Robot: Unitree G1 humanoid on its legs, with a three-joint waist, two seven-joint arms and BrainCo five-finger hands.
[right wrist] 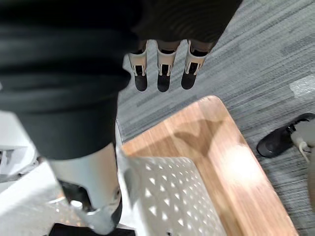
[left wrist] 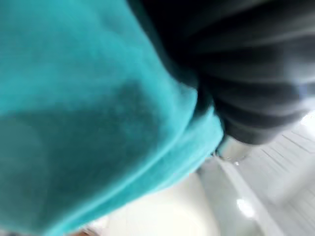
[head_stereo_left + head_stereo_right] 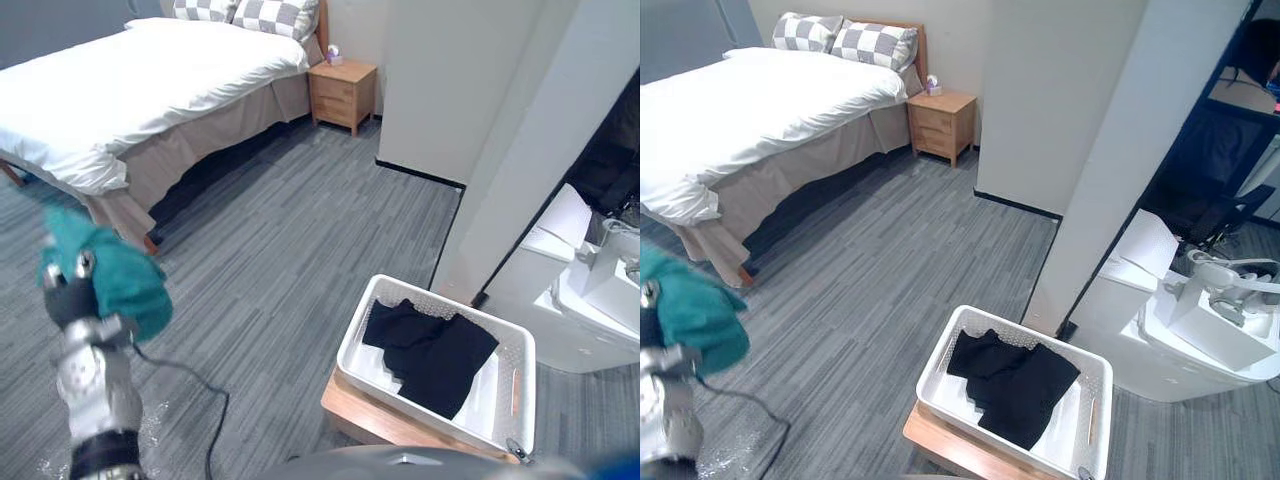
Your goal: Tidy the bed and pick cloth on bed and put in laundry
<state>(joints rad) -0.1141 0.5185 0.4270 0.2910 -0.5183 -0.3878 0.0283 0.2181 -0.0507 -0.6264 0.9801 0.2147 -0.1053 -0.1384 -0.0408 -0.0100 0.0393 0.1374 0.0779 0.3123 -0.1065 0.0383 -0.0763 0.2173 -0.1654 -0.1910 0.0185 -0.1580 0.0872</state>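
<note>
While far from basket [image 3: 352,346], teal cloth [image 3: 125,280] in left robot hand [image 3: 68,297]

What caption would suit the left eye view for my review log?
Left hand holds a teal cloth above the grey floor; white laundry basket with black clothes at right, bed beyond.

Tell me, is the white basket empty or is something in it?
Not empty. A crumpled black cloth lies inside the white basket, covering part of its bottom.
</note>
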